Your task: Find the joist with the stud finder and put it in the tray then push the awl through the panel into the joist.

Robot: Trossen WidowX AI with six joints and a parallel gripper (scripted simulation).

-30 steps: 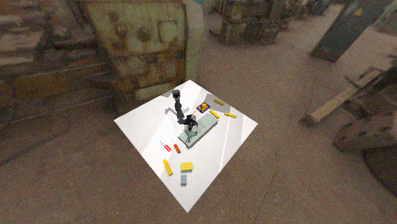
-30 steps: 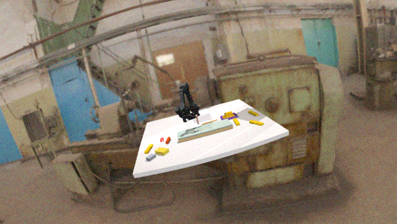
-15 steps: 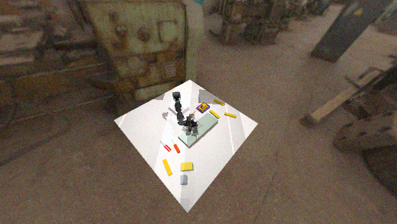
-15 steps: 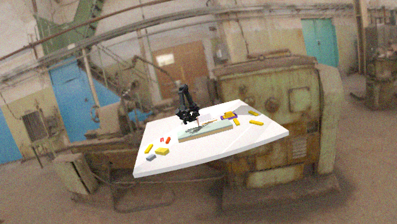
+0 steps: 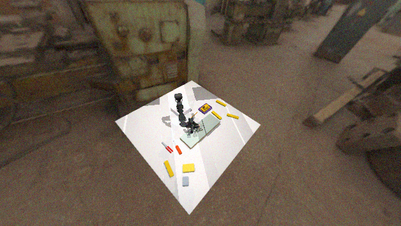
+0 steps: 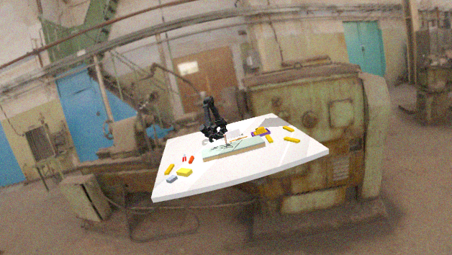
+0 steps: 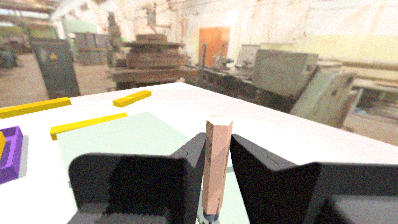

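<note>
My gripper (image 5: 196, 126) (image 6: 225, 136) (image 7: 217, 139) is shut on the awl's light wooden handle. The awl (image 6: 226, 140) (image 7: 218, 172) stands nearly upright over the pale green floor panel (image 5: 212, 122) (image 6: 252, 143) (image 7: 125, 137). Its dark collar shows at the bottom of the wrist view; its tip is hidden, so I cannot tell whether it touches the panel. A thin dark line crosses the panel. The yellow stud finder (image 5: 205, 108) (image 6: 260, 130) sits in the purple tray (image 5: 204, 113) (image 6: 255, 135) (image 7: 18, 150), beyond the panel's far end.
An orange stick (image 5: 194, 115) (image 6: 239, 138) lies beside the panel. Yellow bars (image 5: 221, 103) (image 5: 232, 116) (image 5: 216, 115) lie near the tray. Red-handled pliers (image 5: 167, 147), a red-orange piece (image 5: 179, 149), a yellow bar (image 5: 168, 168), a yellow block (image 5: 188, 168) and a blue-grey block (image 5: 185, 181) lie off the other end.
</note>
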